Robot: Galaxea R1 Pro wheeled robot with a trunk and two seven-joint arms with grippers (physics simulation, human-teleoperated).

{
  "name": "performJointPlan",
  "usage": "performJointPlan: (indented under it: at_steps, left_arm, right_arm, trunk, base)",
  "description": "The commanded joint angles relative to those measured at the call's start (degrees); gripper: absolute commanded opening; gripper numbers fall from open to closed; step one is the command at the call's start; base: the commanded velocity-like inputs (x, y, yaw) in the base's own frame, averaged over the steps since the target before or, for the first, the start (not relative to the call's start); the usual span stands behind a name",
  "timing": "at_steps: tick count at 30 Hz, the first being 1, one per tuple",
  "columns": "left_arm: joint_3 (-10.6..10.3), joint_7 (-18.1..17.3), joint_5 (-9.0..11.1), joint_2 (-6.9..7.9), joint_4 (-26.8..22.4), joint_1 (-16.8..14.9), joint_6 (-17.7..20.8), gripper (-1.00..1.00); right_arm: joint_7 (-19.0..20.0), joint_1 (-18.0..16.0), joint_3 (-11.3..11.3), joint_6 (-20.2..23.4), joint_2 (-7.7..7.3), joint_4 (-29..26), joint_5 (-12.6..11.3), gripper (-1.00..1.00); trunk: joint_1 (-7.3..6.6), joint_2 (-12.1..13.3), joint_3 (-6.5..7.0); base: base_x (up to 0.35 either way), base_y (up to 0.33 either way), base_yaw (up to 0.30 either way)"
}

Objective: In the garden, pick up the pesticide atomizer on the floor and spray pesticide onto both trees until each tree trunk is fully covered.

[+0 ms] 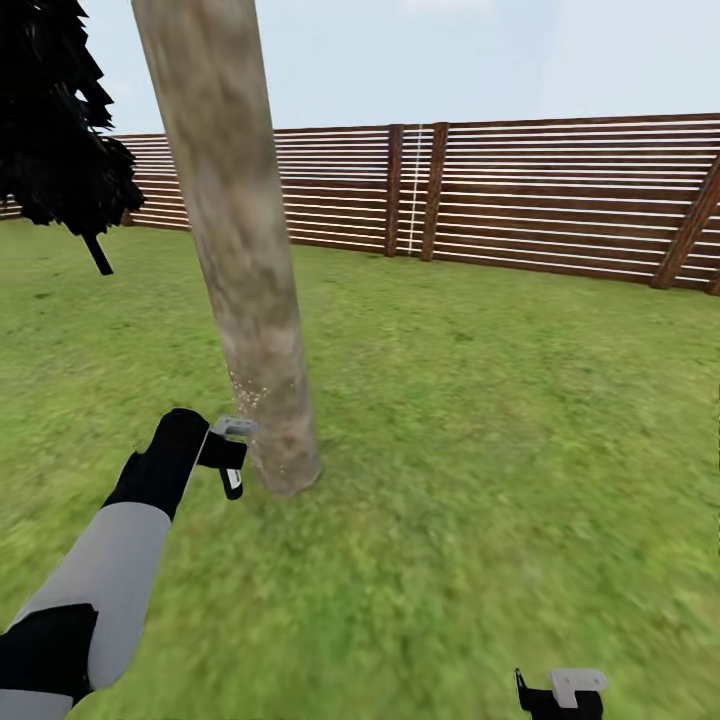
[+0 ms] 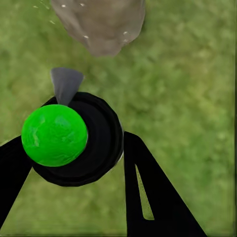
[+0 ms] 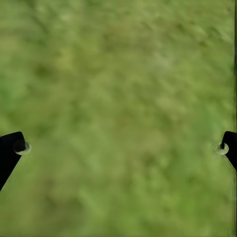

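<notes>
Two end effectors are showing in my head view, and I am working with the left one. My left end effector [image 1: 232,462] is reaching out low beside the base of the tree trunk [image 1: 235,240], just short of the bark, and it is closing on the pesticide atomizer [image 2: 79,140]. From my left wrist camera, I am seeing the atomizer from above as a dark round body with a bright green ball on top and a small grey nozzle pointing toward the trunk, with my black fingers [image 2: 150,192] pressing against its sides. Pesticide [image 1: 245,395] is sitting as a patch of tiny whitish specks on the lower bark, just above my end effector. My right end effector [image 1: 560,695] is hanging low over the lawn [image 1: 500,420], well apart from the trunk, and its jaws are standing wide with nothing between them. A brown slat fence [image 1: 560,200] is running across the far side of the garden, and a black conifer [image 1: 55,130] is standing off to my left.
</notes>
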Motion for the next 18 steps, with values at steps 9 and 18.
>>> performJointPlan:
  at_steps: [9,18]
  left_arm:
    - [0.13,-0.60,-0.55,-0.03,0.06,0.31,0.07,-1.00]
    - [0.30,0.93,-0.43,0.62,0.15,5.30,-0.25,-1.00]
  right_arm:
    - [-0.48,-0.05,-0.18,-0.14,-0.02,0.12,0.62,1.00]
    - [-0.48,-0.05,-0.18,-0.14,-0.02,0.12,0.62,1.00]
  trunk:
    - [-0.01,-0.02,-0.05]
    - [-0.01,-0.02,-0.05]
  base:
    - [0.000,-0.275,0.025]
    - [0.077,-0.273,0.267]
